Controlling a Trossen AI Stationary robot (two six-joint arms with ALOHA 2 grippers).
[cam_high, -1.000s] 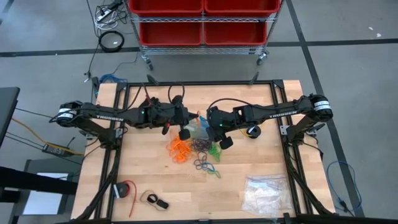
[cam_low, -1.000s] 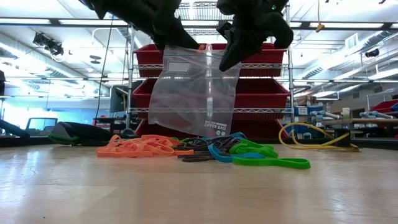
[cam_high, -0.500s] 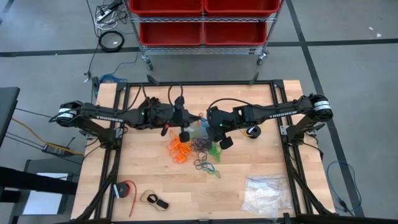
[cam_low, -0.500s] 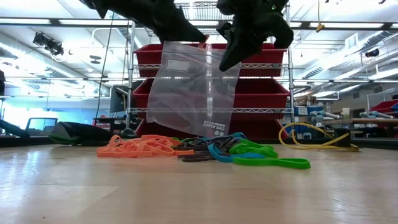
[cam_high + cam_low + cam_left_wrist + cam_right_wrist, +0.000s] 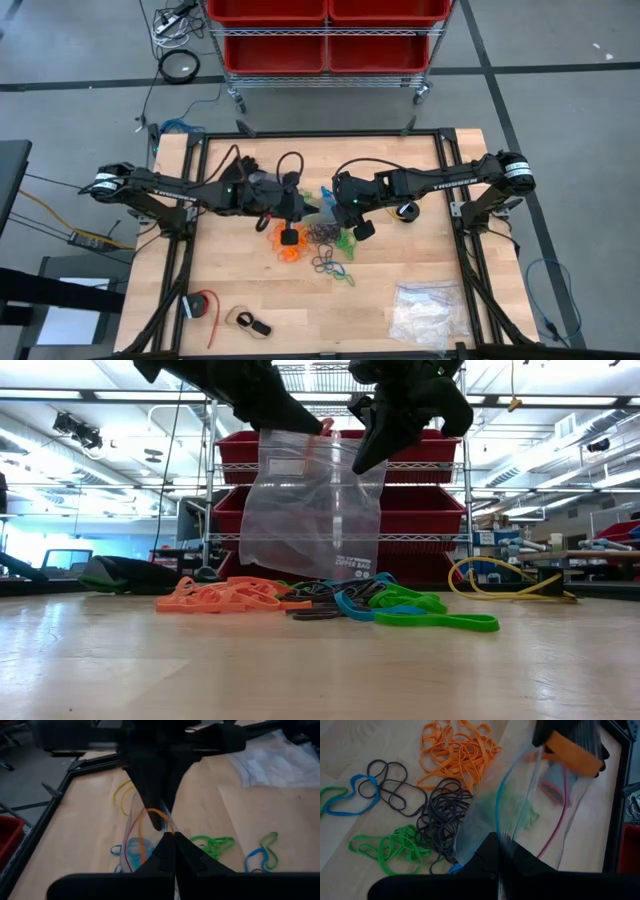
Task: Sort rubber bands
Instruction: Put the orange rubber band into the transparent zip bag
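Low view, nearest: rubber bands (image 5: 330,605) lie heaped on the wooden table (image 5: 320,670) at frame centre, orange at left, green at right. Directly above hangs a clear zipper bag (image 5: 310,500). Left gripper (image 5: 290,418) and right gripper (image 5: 370,445) are both clamped shut, the left on an orange rubber band, the right on the bag's top edge at upper centre. Red bins (image 5: 420,510) stand behind.
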